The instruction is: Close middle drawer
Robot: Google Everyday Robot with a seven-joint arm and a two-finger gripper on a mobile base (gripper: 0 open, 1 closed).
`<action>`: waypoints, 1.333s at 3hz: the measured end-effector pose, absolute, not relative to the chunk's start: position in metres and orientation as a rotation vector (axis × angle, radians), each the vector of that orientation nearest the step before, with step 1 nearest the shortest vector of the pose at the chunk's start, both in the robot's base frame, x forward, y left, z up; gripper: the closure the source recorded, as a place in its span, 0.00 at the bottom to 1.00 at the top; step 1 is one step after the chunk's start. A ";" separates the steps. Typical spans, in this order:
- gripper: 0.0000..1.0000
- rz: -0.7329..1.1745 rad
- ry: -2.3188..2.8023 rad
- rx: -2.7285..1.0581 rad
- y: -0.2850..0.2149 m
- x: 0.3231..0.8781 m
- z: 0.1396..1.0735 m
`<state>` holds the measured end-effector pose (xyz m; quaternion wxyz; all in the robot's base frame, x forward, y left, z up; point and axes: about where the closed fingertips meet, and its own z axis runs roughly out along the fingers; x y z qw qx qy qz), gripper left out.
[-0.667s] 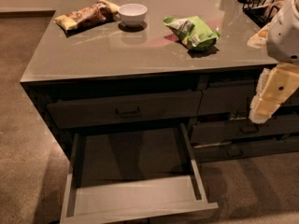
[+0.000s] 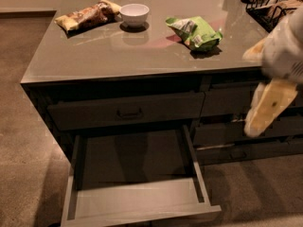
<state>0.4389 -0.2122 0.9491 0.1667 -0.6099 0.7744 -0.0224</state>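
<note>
The middle drawer (image 2: 142, 206) is wide and shallow. It stands pulled far out from the dark cabinet, below the closed top drawer (image 2: 128, 111) with its small bar handle. Its lighter grey inside holds nothing, and its slim front faces the bottom edge of the view. My gripper (image 2: 266, 109) is cream-coloured and hangs from the arm at the right edge. It is in front of the right-hand drawers, to the right of the open drawer and above it, and touches nothing.
On the countertop (image 2: 94, 56) lie a brown snack bag (image 2: 87, 15), a white bowl (image 2: 134, 14) and a green chip bag (image 2: 194, 32). A black wire basket (image 2: 274, 6) stands at the back right. Narrower closed drawers (image 2: 236, 143) fill the cabinet's right side. A bare brown floor surrounds the cabinet.
My gripper has moved slightly down. The drawer is as far out as before.
</note>
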 end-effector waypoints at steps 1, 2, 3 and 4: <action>0.00 0.020 2.073 -1.786 -0.188 0.415 0.900; 0.00 0.081 2.034 -1.812 -0.194 0.396 0.819; 0.00 0.126 2.069 -1.836 -0.197 0.376 0.772; 0.00 0.216 2.068 -1.848 -0.181 0.392 0.746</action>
